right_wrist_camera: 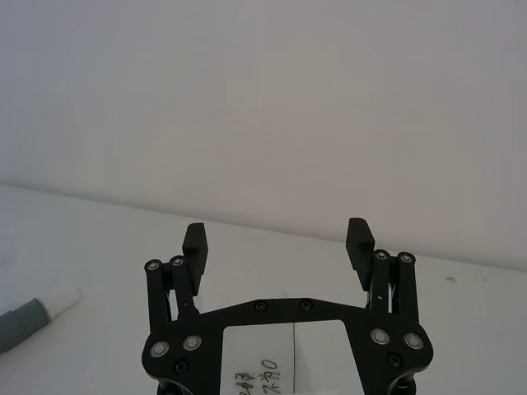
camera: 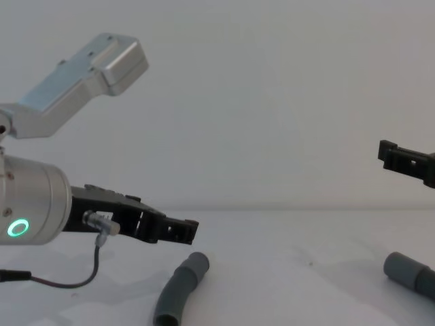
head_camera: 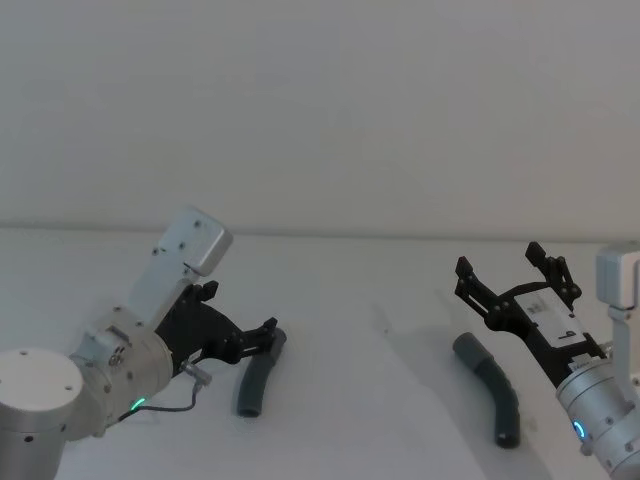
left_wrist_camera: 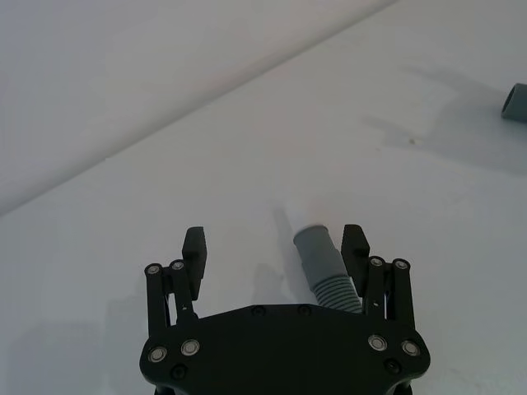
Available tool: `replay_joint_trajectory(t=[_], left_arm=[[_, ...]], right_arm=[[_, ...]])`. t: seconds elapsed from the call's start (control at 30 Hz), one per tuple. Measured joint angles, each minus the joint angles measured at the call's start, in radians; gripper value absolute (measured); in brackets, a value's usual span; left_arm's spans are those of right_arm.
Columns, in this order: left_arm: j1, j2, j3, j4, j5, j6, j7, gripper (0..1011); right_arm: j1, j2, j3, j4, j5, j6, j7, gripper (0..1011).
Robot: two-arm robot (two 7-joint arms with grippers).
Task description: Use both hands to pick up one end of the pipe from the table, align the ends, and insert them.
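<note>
- On the table, the two pipe pieces are laid well apart: the left piece and the right piece.
- The left gripper is held spread over the left piece's far cuff, nothing clamped.
- The right gripper, likewise spread and empty, is raised above the right piece.
- The pick-up is judged to be in hand; lowering and closing on each piece is called for next.

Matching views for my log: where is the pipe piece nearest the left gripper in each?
Head: left pipe piece, lower left, beside the left gripper.
Left wrist: cuff just inside one finger.
Right wrist: far off, white spigot showing.
Chest: bottom, left of centre.
Shared: table's far edge.
</note>
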Motion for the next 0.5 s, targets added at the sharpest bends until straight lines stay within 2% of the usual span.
replay_joint_trajectory(t=[0.5], left_arm=[[-0.004, -0.019, 0.011, 0.014, 0.013, 0.045, -0.004, 1000]], right_arm=[[0.0, 0.0, 0.0, 0.0, 0.0, 0.0, 0.0, 1001]])
